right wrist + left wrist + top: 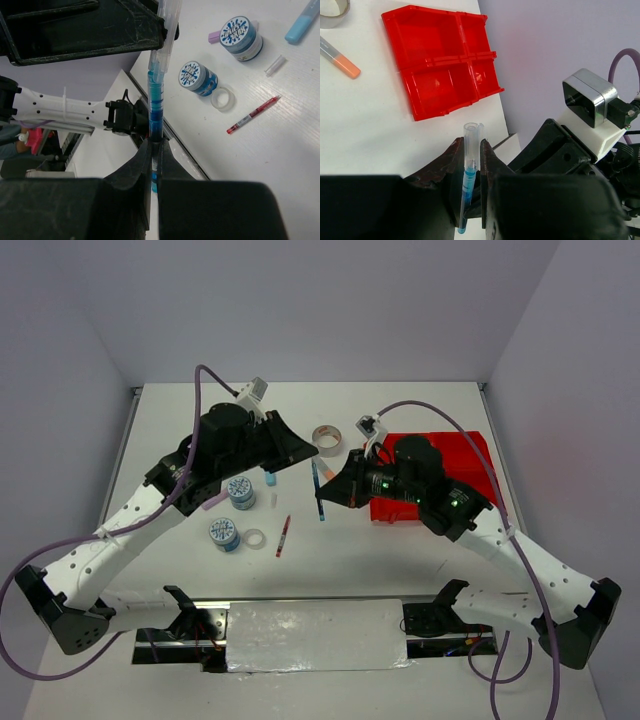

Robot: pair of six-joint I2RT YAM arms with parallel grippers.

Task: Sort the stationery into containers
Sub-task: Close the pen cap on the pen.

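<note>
A thin blue pen with a clear cap is held above the table between both arms. My left gripper is shut on its capped end, as the left wrist view shows. My right gripper is shut on its blue barrel, fingers closed at the lower end. The red four-compartment bin stands at the right under the right arm; its compartments look empty in the left wrist view.
On the table lie a grey tape roll, an orange marker, two jars with patterned lids, a clear tape ring, a red pen, a light-blue marker, a lilac marker and a loose clear cap.
</note>
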